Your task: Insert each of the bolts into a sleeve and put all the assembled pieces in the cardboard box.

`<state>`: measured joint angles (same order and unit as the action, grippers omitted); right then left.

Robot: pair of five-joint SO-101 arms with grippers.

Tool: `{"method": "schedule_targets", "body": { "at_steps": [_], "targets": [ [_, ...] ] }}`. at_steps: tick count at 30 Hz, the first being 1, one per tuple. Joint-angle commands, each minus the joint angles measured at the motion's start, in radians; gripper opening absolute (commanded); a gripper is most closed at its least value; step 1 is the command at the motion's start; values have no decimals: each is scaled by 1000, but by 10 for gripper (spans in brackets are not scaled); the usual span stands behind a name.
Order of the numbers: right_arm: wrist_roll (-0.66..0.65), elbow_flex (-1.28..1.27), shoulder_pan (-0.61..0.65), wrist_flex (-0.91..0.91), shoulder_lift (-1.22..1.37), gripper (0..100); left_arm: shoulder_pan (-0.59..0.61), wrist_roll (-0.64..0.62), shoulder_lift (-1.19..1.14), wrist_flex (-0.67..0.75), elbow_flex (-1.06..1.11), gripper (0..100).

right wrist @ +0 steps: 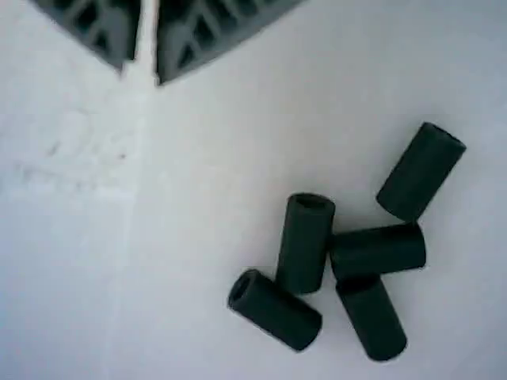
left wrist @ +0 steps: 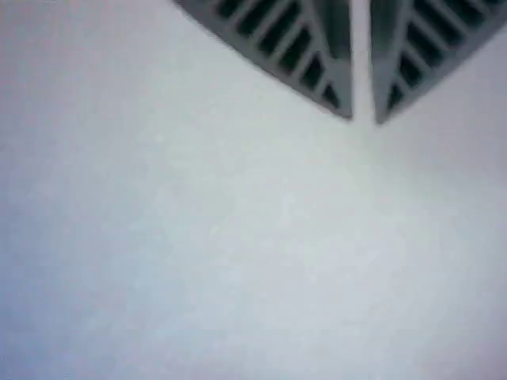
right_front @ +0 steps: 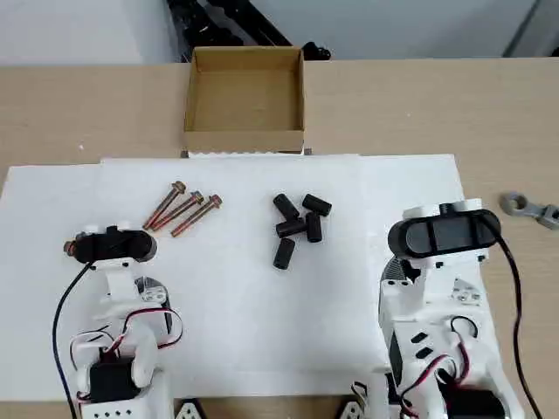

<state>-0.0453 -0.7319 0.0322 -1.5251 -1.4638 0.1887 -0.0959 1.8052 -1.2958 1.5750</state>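
three bolts (right_front: 183,208) lie side by side on the white sheet (right_front: 236,332), roughly parallel. long axes run on a diagonal, heads toward the far right, tips toward the near left. they sit just beyond the left arm (right_front: 112,246) and a little to its right, so that arm is clearly the nearer one. my read: a grab across a shank needs the wrist turned square to that diagonal.

five black sleeves (right_front: 297,229) sit in a loose cluster near the sheet's middle, well apart from the bolts. all lie on their sides, most touch a neighbour, and the axes point every which way. the cluster is somewhat nearer the right arm (right_front: 444,231). in that arm's wrist view it lies off to one side of the right claw (right wrist: 142,73), not under it.

left claw (left wrist: 363,117): jaws pinched to a thin slit, holding nothing, bare sheet below. right claw: same, narrow slit, nothing in it.

no bolt is in a sleeve yet, so the task looks unstarted. the cardboard box (right_front: 244,140) stands open-topped at the sheet's far edge, roughly in line with the gap between bolts and sleeves, with nothing in it.

surface: sheet over a light wood desk (right_front: 70,113). a grey metal tool (right_front: 528,208) lies on bare desk right of the sheet. black gear (right_front: 227,22) stands behind the box, pale wall beyond.
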Motion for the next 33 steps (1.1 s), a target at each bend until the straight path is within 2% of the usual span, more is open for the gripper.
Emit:
{"method": "schedule_targets", "body": {
  "at_steps": [1, 33],
  "targets": [
    [11, 5, -7, -8, -2, 26, -5, 2, 14, -3, -8, 6],
    [40, 5, -5, -15, -50, 24, -3, 2, 14, -3, -8, 6]
  ]
}}
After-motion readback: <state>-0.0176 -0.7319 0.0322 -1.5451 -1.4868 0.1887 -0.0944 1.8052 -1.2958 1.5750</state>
